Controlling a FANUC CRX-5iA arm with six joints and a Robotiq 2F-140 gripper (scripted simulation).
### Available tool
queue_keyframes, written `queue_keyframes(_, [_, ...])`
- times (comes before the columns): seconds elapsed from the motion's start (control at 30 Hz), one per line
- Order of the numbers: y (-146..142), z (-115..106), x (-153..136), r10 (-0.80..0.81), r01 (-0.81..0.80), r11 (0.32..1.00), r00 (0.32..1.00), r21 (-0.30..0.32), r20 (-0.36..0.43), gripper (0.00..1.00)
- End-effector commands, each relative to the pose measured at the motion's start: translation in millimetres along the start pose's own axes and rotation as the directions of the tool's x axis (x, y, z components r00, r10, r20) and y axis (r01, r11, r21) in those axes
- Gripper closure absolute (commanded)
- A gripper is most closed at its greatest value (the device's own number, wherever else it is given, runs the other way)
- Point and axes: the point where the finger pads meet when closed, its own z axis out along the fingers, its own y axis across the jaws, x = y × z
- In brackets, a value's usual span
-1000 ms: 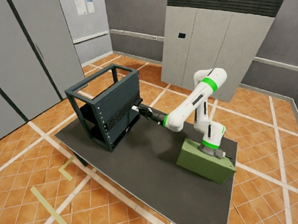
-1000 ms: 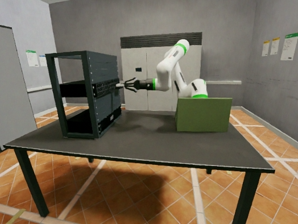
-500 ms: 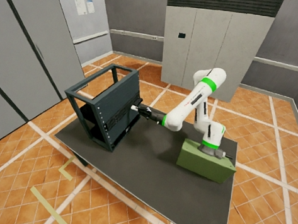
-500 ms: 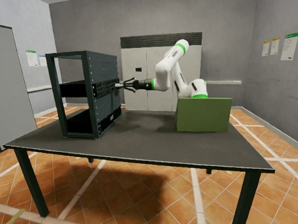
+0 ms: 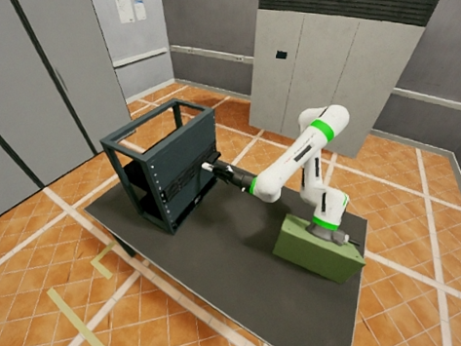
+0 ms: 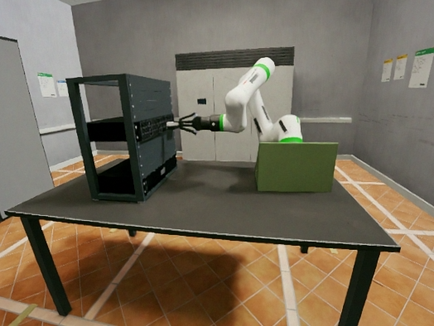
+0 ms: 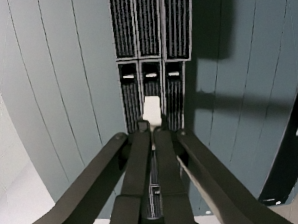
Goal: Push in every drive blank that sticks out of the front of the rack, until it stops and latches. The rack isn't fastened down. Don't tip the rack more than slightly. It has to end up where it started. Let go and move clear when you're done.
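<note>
The dark grey rack [image 5: 179, 145] [image 6: 151, 93] [image 7: 60, 63] stands on the left part of the table, its front facing the arm. Halfway up its front is a block of black drive blanks [image 5: 184, 179] [image 6: 153, 124] in three rows. My gripper [image 5: 205, 165] [image 6: 170, 123] [image 7: 152, 107] is shut and empty. It reaches out level, and its pale fingertips are at a blank [image 7: 152, 82] of the middle row. The fingers hide the contact. I cannot tell how far any blank sticks out.
The arm stands on a green pedestal [image 5: 310, 251] [image 6: 296, 165] at the right of the dark table [image 5: 211, 272] [image 6: 207, 215]. A second black unit [image 6: 156, 173] sits low in the rack. Grey cabinets stand behind and to the left, off the table.
</note>
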Motion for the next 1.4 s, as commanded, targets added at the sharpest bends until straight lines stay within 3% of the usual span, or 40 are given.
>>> queue_keyframes(0.0, [-1.0,4.8,-0.2,0.001,-0.001,1.0,1.0,0.002,0.0,0.9])
queue_keyframes(1.37, [-1.1,12.0,-0.2,0.001,-0.001,1.0,1.0,0.002,0.0,0.9])
